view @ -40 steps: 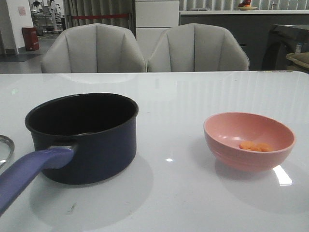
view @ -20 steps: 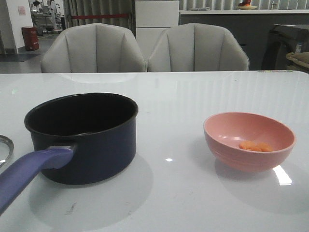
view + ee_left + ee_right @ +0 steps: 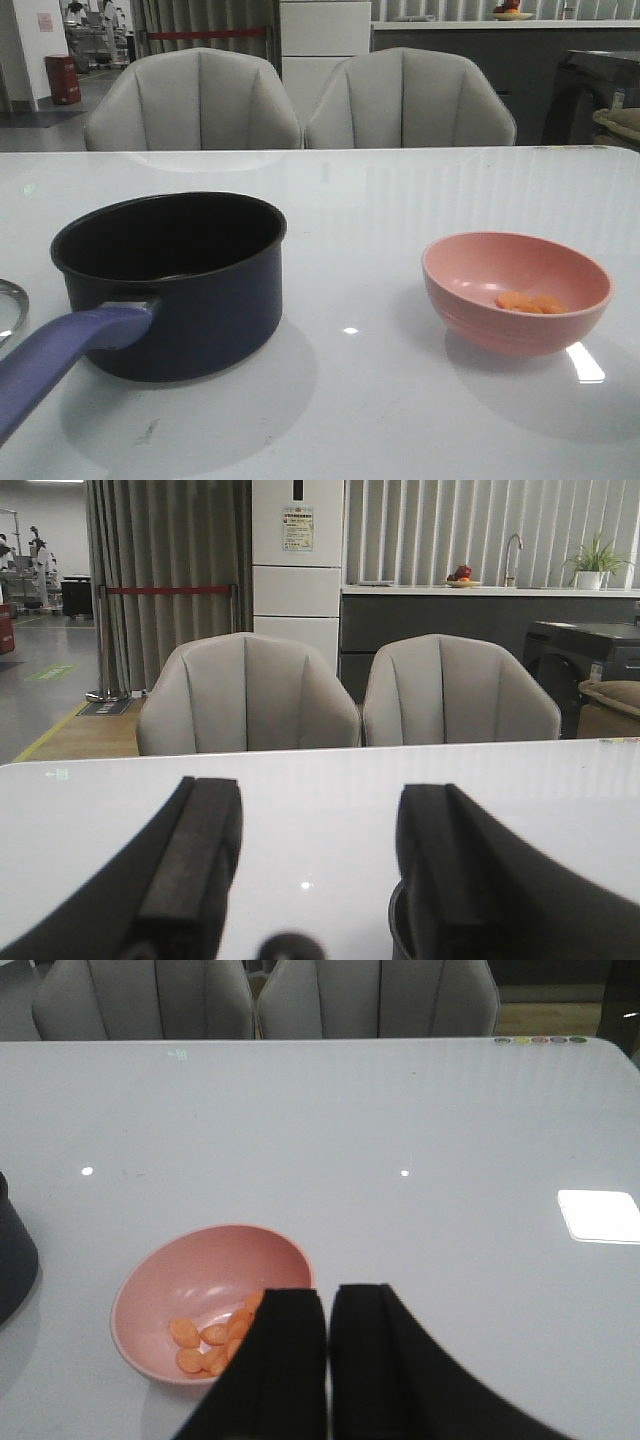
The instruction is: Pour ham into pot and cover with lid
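The dark navy pot (image 3: 175, 290) stands at the left of the table with its purple-blue handle (image 3: 60, 355) pointing to the near left; its inside looks empty. The pink bowl (image 3: 515, 290) stands at the right with orange ham pieces (image 3: 528, 302) in it. Only a sliver of the lid's steel rim (image 3: 8, 298) shows at the far left edge. No gripper shows in the front view. My left gripper (image 3: 320, 830) is open and empty above the table, a dark rim (image 3: 394, 930) by its right finger. My right gripper (image 3: 328, 1305) is shut and empty, just beside the bowl (image 3: 190, 1270) and ham (image 3: 200, 1338).
Two grey chairs (image 3: 300, 100) stand behind the table's far edge. The pot's side (image 3: 12, 1260) shows at the edge of the right wrist view. White glossy tabletop (image 3: 350, 230) lies between pot and bowl.
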Robot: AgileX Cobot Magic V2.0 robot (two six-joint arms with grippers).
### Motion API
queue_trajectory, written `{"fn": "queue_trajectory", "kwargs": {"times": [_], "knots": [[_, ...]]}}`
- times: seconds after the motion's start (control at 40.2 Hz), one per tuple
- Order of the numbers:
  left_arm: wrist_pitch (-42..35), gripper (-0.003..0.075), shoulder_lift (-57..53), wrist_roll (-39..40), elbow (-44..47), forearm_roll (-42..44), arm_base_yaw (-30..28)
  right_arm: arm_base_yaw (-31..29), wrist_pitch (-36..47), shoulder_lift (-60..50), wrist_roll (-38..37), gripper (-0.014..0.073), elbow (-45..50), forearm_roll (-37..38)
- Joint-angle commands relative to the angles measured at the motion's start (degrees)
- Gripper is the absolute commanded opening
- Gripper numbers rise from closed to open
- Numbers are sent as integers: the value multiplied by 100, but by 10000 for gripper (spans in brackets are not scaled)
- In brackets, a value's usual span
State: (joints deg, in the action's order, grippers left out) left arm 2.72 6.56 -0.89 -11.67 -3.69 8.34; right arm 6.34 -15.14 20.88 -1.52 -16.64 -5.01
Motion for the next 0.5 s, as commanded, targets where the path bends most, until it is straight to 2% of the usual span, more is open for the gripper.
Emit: {"fn": "queue_trajectory", "kwargs": {"times": [0.0,0.075,0.124,0.298,0.472], "knots": [[-430,395,48,31,-170,-45,39,-23,220,411,0,342,-421,-109],[-416,395,48,31,-170,-45,39,-23,-54,844,0,445,-666,-273],[-406,395,48,31,-170,-45,39,-23,-174,1097,0,467,-832,-369],[-391,395,48,31,-170,-45,39,-23,-622,2392,0,467,-1522,-458],[-391,395,48,31,-170,-45,39,-23,-1436,3926,0,467,-2474,-458]]}}
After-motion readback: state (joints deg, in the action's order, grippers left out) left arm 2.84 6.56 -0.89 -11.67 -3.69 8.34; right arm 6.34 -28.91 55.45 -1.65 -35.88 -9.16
